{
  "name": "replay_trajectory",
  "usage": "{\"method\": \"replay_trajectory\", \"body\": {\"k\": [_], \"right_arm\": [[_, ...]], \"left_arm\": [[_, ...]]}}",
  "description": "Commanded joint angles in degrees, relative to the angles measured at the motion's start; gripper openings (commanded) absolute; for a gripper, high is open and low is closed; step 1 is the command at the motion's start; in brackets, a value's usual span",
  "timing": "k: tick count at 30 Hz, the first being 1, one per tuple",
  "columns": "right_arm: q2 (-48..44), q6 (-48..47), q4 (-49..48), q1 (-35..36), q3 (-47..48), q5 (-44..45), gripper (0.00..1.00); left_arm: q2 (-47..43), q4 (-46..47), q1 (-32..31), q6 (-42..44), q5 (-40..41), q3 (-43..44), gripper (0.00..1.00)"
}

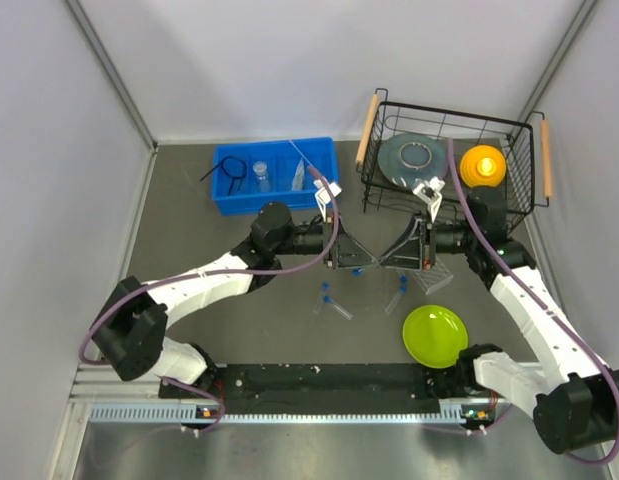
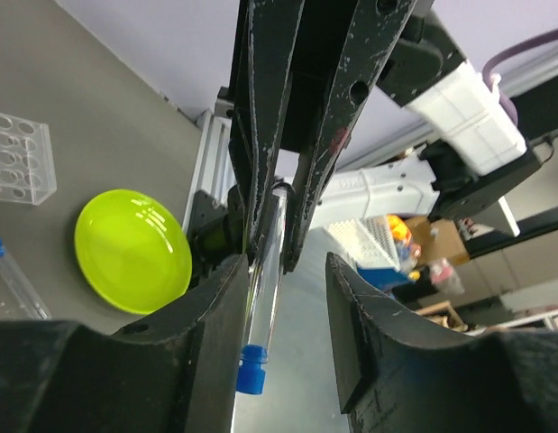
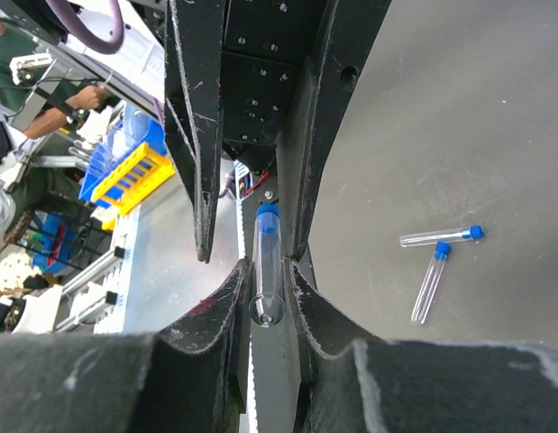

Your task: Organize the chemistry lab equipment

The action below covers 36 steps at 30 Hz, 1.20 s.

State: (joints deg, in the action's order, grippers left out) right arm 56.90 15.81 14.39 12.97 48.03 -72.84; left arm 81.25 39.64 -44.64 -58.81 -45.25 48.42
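Note:
Over the middle of the table both grippers meet on one thin clear tube [image 3: 266,262] with a blue cap [image 2: 251,370]. My right gripper [image 3: 266,289] is shut on its rounded end. My left gripper [image 2: 283,316] surrounds the capped end; the tube lies against one finger [image 2: 206,343] while the other finger stands apart from it. In the top view the left gripper [image 1: 361,262] and right gripper [image 1: 387,262] face each other tip to tip. Several loose tubes [image 1: 339,308] lie on the table below them. The clear tube rack [image 1: 436,277] sits beside the right arm.
A blue bin [image 1: 274,195] at the back holds a small jar [image 1: 262,175], a black ring on a rod [image 1: 232,170] and a clear packet [image 1: 301,175]. The wire basket [image 1: 381,180] holds a grey dish [image 1: 413,157] and an orange bowl [image 1: 483,165]. A lime-green plate [image 1: 434,335] lies front right.

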Motion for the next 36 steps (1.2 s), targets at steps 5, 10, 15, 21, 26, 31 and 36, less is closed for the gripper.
{"method": "replay_trajectory", "body": {"k": [5,10,15,21,26,31,36], "right_arm": [[0.0,-6.7,2.9,0.7,1.4,-2.5,0.17],[0.7,-8.1,4.4,1.8,1.9,-2.2,0.17],[1.5,-9.6,5.9,2.4,2.9,-2.0,0.17],[1.6,-10.5,6.8,2.8,3.1,-1.8,0.17],[1.8,-10.9,7.1,2.9,3.2,-1.8,0.17],[2.1,-11.0,7.2,3.1,3.4,-1.8,0.17],[2.1,-11.1,7.4,3.1,3.3,-1.8,0.17]], "left_arm": [[-2.4,-25.9,1.5,21.4,-10.8,9.5,0.45],[0.0,-32.4,1.5,25.0,-15.5,14.9,0.44],[3.5,-42.7,1.3,30.3,-17.8,21.8,0.4],[6.6,-56.7,1.0,40.8,-18.0,28.0,0.39],[9.1,-67.8,0.3,48.1,-14.7,32.0,0.39],[11.4,-72.4,-1.5,51.7,-14.2,35.6,0.39],[12.0,-73.8,-2.8,52.7,-14.4,36.3,0.35]]}}
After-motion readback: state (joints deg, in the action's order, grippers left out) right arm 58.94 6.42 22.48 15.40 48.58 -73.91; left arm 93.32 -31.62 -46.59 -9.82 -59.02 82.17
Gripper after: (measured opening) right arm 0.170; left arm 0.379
